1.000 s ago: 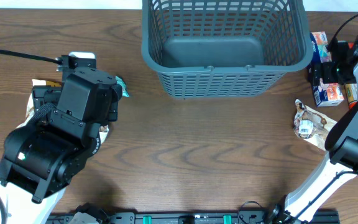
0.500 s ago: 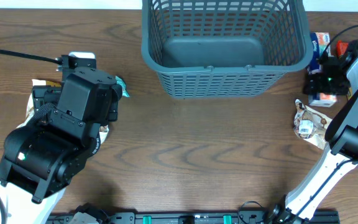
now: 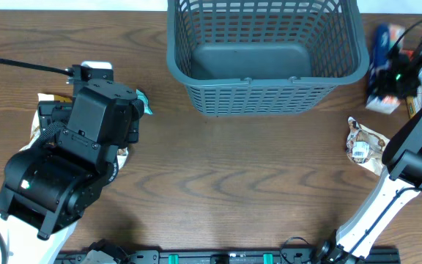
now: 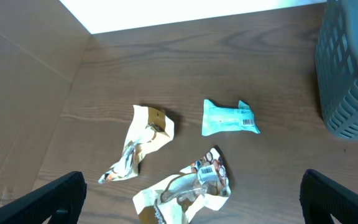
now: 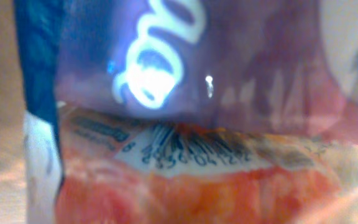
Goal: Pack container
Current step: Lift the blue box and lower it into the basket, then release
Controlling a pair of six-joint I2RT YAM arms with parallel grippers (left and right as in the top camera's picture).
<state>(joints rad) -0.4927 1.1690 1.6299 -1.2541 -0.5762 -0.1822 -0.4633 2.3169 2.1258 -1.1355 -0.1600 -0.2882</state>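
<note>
The container [image 3: 266, 55], a large dark grey slotted basket, stands at the back middle of the table with nothing in it; its corner [image 4: 352, 74] shows in the left wrist view. At the far right my right gripper [image 3: 396, 78] is shut on a blue and orange snack packet [image 3: 382, 64]. That packet [image 5: 185, 124] fills the right wrist view and hides the fingers. My left gripper [image 4: 191, 182] hangs open above a teal packet [image 4: 229, 118], a tan crumpled packet [image 4: 140, 144] and a brown-and-white packet [image 4: 188, 194].
A crumpled brown-and-white packet [image 3: 363, 145] lies on the table in front of the right gripper. The bulky left arm [image 3: 72, 158] covers most of the left packets in the overhead view. Bare wooden table [image 3: 240, 169] lies between the arms.
My right gripper has closed on the blue and orange packet. The left arm has not moved.
</note>
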